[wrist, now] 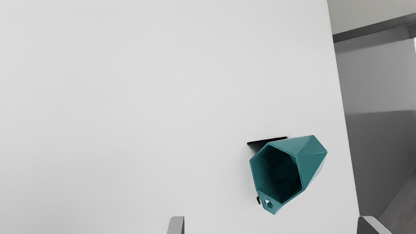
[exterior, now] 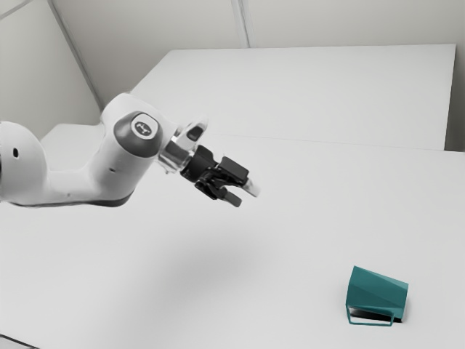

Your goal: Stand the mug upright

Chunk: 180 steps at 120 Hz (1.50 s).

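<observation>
Lying on its side, the teal mug (exterior: 376,293) is occupying the near part of the smooth white table (exterior: 305,225), at the exterior view's right, well apart from the raised black gripper (exterior: 243,194). Its hexagonal mouth is facing toward the gripper, exposing a dark interior. Its walls are displaying flat, angular facets with a soft sheen. An angular handle (wrist: 275,208) is projecting beside the mouth. The fingers are standing released, widely parted.
</observation>
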Each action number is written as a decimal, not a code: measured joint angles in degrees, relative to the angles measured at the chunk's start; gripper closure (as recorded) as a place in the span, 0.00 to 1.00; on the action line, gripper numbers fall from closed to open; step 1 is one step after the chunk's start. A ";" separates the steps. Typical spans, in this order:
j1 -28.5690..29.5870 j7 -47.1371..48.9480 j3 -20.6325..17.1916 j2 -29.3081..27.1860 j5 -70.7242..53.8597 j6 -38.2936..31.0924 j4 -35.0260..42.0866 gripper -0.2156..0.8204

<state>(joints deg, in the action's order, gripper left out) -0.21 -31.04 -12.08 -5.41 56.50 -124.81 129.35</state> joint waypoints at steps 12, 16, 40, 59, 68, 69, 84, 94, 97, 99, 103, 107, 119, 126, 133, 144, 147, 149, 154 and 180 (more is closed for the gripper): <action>0.16 -4.99 -1.10 0.09 5.81 -0.98 2.10 0.24; 0.14 -6.48 -1.52 0.11 7.45 -1.22 2.80 0.24; -0.84 -13.88 -3.84 0.44 14.32 -2.73 5.46 0.24; -0.83 -17.35 -5.60 0.63 18.99 -3.25 6.63 0.24; -0.89 -17.80 -6.67 0.67 20.27 -3.36 6.87 0.24; -0.85 -17.82 -6.84 0.68 20.46 -3.37 6.93 0.24; -1.17 -18.08 -8.69 0.99 23.44 -3.51 8.02 0.24; -1.33 -18.25 -9.36 1.71 25.35 -3.58 8.43 0.24; -1.38 -18.31 -9.50 1.99 26.04 -3.63 8.48 0.24; -1.44 -18.34 -9.60 2.17 26.51 -3.70 8.50 0.24; -1.52 -18.40 -9.86 2.63 27.72 -3.90 8.53 0.23; -1.75 -18.43 -10.04 3.02 28.83 -4.08 8.55 0.23; -2.65 -17.90 -10.24 3.89 30.93 -4.47 8.51 0.23; -3.09 -17.20 -10.30 4.49 31.56 -4.62 8.47 0.23; -3.54 -16.46 -10.33 5.23 32.51 -4.92 8.42 0.23; -4.18 -15.43 -10.48 6.67 33.89 -5.62 8.34 0.23; -4.37 -15.18 -10.49 7.01 34.28 -5.87 8.28 0.23; -4.49 -15.02 -10.49 7.23 34.51 -6.03 8.22 0.23; -4.79 -14.63 -10.49 7.70 34.97 -6.38 8.10 0.23; -6.07 -13.01 -10.45 9.72 36.15 -8.22 6.97 0.23</action>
<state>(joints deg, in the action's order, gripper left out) -6.28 -44.05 -22.53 4.31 92.65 -133.03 136.32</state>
